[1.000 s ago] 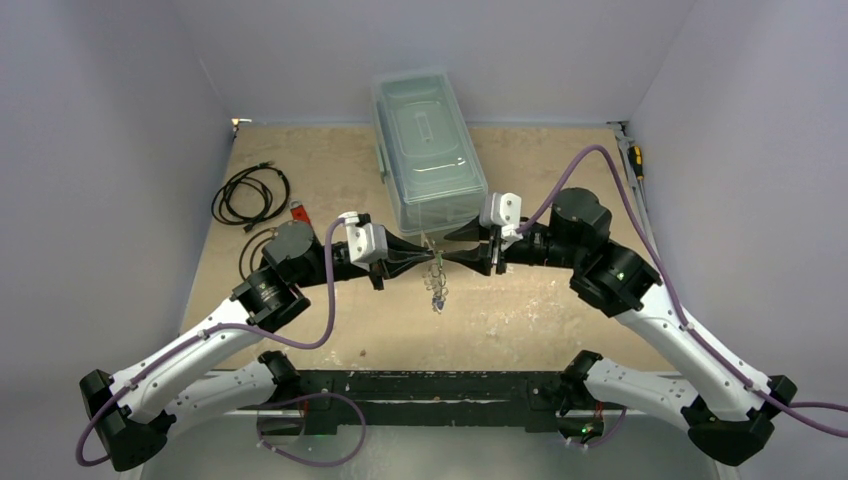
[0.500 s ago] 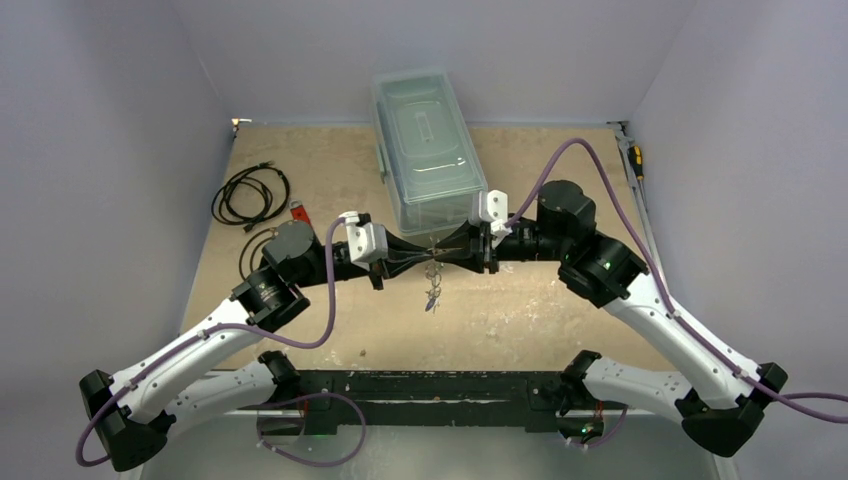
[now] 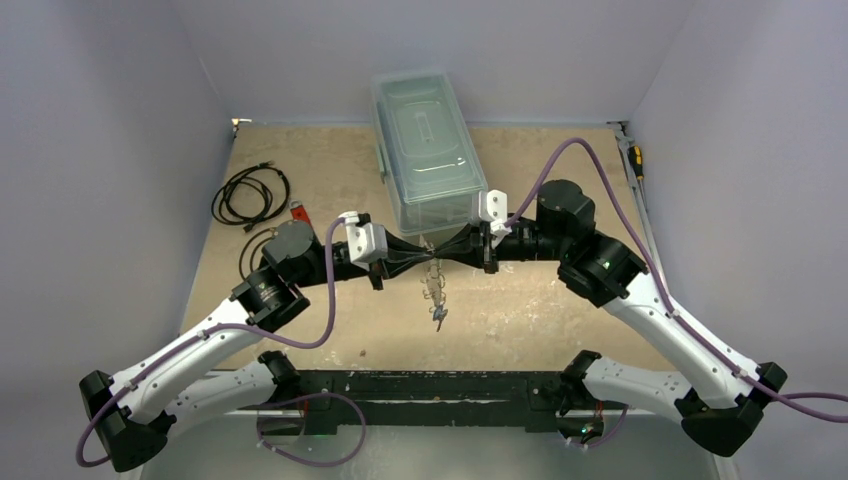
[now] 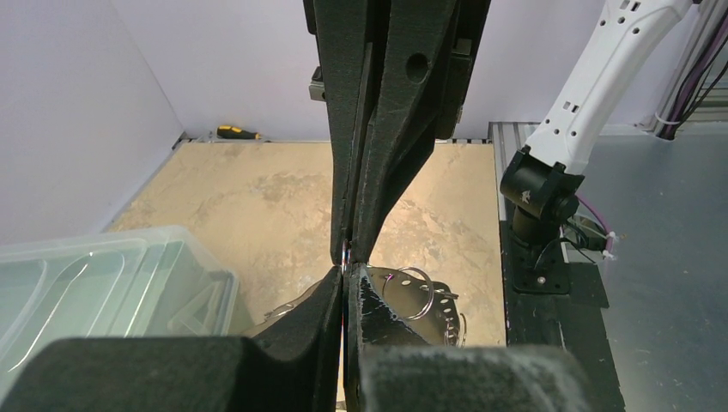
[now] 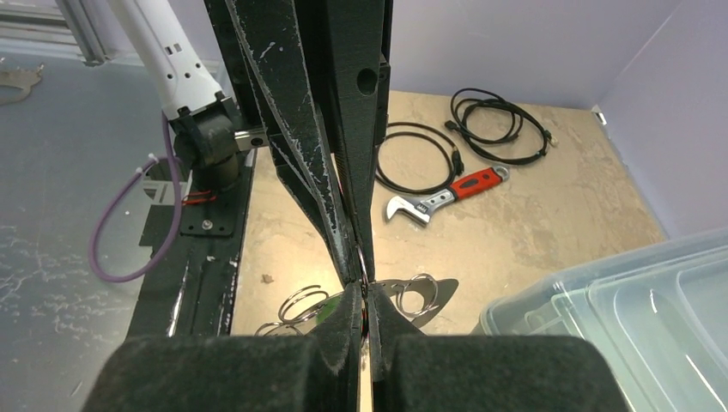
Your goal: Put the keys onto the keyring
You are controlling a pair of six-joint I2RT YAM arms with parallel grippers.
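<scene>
left pincer (image 3: 426, 260): jaws almost shut, nipped top edge of keyring (image 3: 437, 296)
keyring: hung below the tips, over the worktop (image 3: 540, 310)
right pincer (image 3: 441, 258): jaws closed, tip-to-tip with left; load too small to tell
keys: not made out
progress: threading looked underway, none confirmed on

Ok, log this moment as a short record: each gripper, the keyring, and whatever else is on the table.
left gripper: shut, pinching the keyring above the table
right gripper: shut, tip to tip with the left gripper; what it pinches is too small to tell
keyring: hanging below the two tips, small wire rings dangling
other items: clear lidded box, black cables, red-handled wrench, yellow-handled screwdriver
</scene>
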